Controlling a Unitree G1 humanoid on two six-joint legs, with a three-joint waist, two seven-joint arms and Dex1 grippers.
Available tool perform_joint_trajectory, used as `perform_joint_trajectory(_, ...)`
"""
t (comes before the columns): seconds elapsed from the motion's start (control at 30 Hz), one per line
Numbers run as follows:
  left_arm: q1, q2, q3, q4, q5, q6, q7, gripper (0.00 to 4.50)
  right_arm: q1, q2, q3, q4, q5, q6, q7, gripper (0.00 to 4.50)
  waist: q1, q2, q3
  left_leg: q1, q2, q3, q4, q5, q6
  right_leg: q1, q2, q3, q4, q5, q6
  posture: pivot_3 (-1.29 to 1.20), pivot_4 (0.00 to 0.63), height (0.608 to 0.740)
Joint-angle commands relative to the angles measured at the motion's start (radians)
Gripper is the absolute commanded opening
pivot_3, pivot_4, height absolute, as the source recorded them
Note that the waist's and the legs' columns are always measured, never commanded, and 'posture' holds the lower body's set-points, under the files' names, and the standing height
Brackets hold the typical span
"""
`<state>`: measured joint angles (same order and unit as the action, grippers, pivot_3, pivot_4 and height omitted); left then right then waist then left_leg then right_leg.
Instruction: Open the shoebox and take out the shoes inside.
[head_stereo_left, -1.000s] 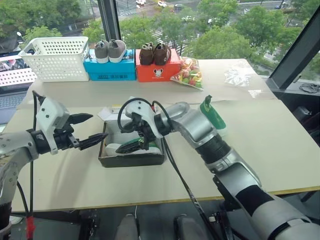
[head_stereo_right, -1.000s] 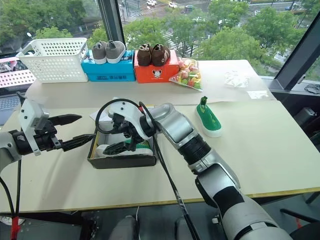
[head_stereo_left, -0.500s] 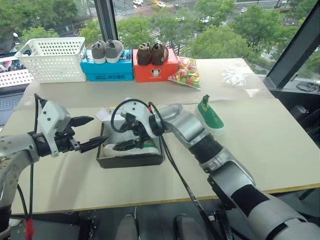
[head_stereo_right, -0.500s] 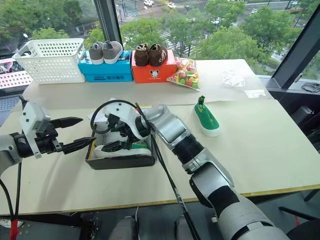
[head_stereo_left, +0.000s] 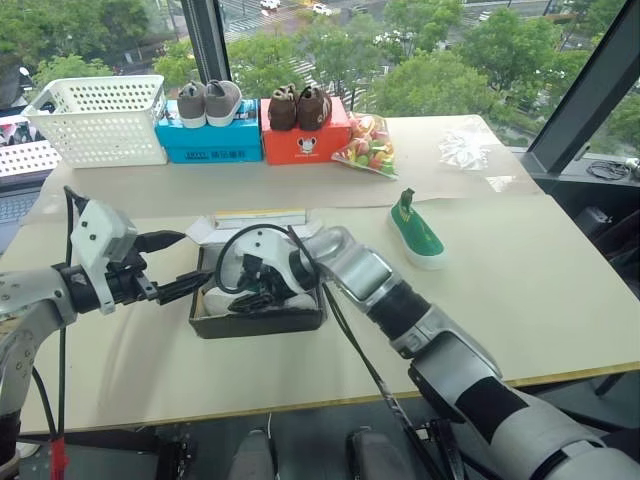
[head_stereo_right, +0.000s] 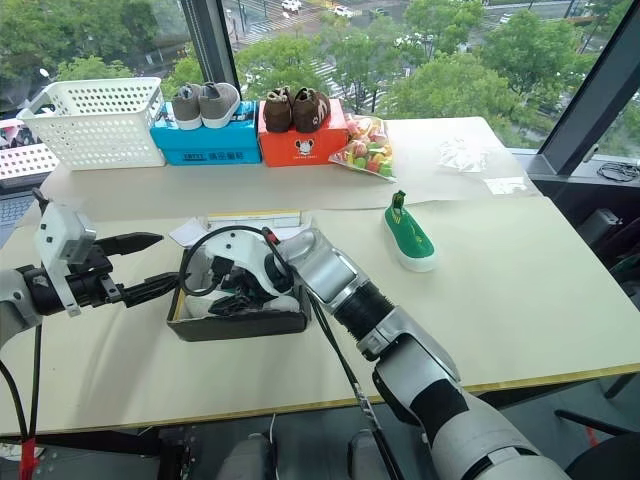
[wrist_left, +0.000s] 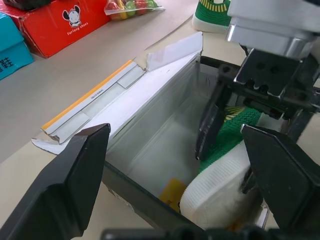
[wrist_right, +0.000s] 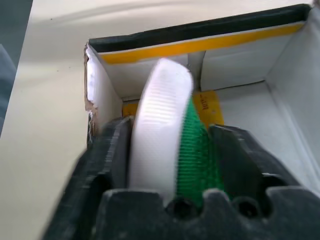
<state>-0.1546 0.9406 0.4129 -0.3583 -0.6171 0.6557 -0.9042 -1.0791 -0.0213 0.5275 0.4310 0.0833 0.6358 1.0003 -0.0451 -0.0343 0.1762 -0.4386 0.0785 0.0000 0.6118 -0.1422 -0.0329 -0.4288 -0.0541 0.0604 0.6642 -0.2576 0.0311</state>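
Note:
The shoebox (head_stereo_left: 256, 323) stands open mid-table, dark-walled and white inside, its lid (head_stereo_left: 256, 216) folded back behind it. One green shoe (wrist_right: 165, 125) with a white sole lies on its side inside the box. My right gripper (wrist_right: 170, 131) reaches down into the box, one finger (wrist_right: 112, 150) against the sole and the other against the green upper, closing on the shoe. Just left of the box, my left gripper (head_stereo_left: 190, 260) hovers open and holds nothing. The other green shoe (head_stereo_left: 418, 235) stands on the table to the right of the box.
Along the far edge stand a white basket (head_stereo_left: 100, 118), a blue box (head_stereo_left: 215, 140) with grey shoes on top, an orange-red box (head_stereo_left: 305, 140) with brown shoes, a bag of sweets (head_stereo_left: 370, 148) and crumpled clear plastic (head_stereo_left: 465, 150). Bare tabletop lies right and in front of the shoebox.
My right gripper has sunk deeper into the box and begun to close from open onto the shoe. The left gripper has stayed in place.

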Motion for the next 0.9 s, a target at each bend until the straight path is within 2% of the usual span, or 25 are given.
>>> perform_joint_trajectory(0.03,-0.014,0.018,0.025,-0.010,0.003,-0.025,0.000,4.50,-0.017,0.013,-0.041,0.014,0.000,-0.034,-0.010,1.38,0.000,0.000,0.000,0.000,0.000,0.000,0.000,0.000,0.000,0.000,0.000,0.000,0.000,0.000,0.000,0.00,0.150,0.740)
perform_joint_trajectory(0.07,-0.017,0.019,0.025,-0.008,0.004,-0.027,-0.001,4.50,-0.018,0.015,-0.045,0.017,0.000,-0.036,-0.011,1.00,0.000,0.000,0.000,0.000,0.000,0.000,0.000,0.000,0.000,0.000,0.000,0.000,0.000,0.000,0.000,0.00,0.150,0.740)
perform_joint_trajectory(0.13,-0.023,0.019,0.019,-0.002,0.006,-0.029,-0.001,4.50,-0.022,0.019,-0.054,0.029,-0.001,-0.043,-0.014,0.55,0.000,0.000,0.000,0.000,0.000,0.000,0.000,0.000,0.000,0.000,0.000,0.000,0.000,0.000,0.000,0.00,0.150,0.740)
perform_joint_trajectory(0.23,-0.030,0.009,0.003,-0.009,0.004,-0.026,0.004,4.50,-0.022,0.031,-0.098,0.043,0.020,-0.077,-0.019,0.49,0.000,0.000,0.000,0.000,0.000,0.000,0.000,0.000,0.000,0.000,0.000,0.000,0.000,0.000,0.000,0.00,0.150,0.740)
perform_joint_trajectory(0.4,-0.039,0.007,-0.006,-0.008,0.004,-0.026,0.004,4.50,-0.051,0.100,-0.363,0.143,0.212,0.101,-0.089,0.49,0.000,-0.001,0.000,0.000,0.000,0.000,0.000,0.000,0.000,0.000,0.000,0.000,0.000,0.000,0.000,0.00,0.150,0.740)
perform_joint_trajectory(0.47,-0.041,0.011,-0.005,-0.003,0.006,-0.028,0.000,4.50,-0.097,0.109,-0.531,0.260,0.304,0.154,-0.185,0.49,-0.001,-0.001,0.000,0.000,0.000,0.000,0.000,0.000,0.000,0.000,0.000,0.000,0.000,0.000,0.000,0.00,0.150,0.740)
perform_joint_trajectory(0.67,-0.055,0.010,-0.020,0.007,0.015,-0.035,-0.008,4.50,-0.216,0.078,-0.914,0.525,0.546,0.288,-0.407,0.49,0.001,-0.001,0.000,0.000,0.000,0.000,-0.001,0.000,0.000,0.000,0.000,0.000,-0.001,0.000,0.000,0.00,0.150,0.740)
perform_joint_trajectory(0.8,-0.072,0.006,-0.033,0.009,0.015,-0.033,-0.011,4.50,-0.268,0.040,-1.037,0.508,0.651,0.347,-0.466,0.49,0.000,-0.002,0.001,0.000,0.000,0.000,-0.002,0.000,0.000,0.000,0.000,0.000,-0.001,0.000,0.000,0.00,0.150,0.740)
perform_joint_trajectory(0.9,-0.074,0.009,-0.036,0.013,0.015,-0.032,-0.020,4.50,-0.291,-0.010,-1.043,0.409,0.672,0.375,-0.485,0.49,-0.003,-0.002,0.001,0.000,0.000,0.000,-0.002,0.000,0.000,0.000,0.000,0.000,-0.001,0.000,0.000,0.00,0.150,0.740)
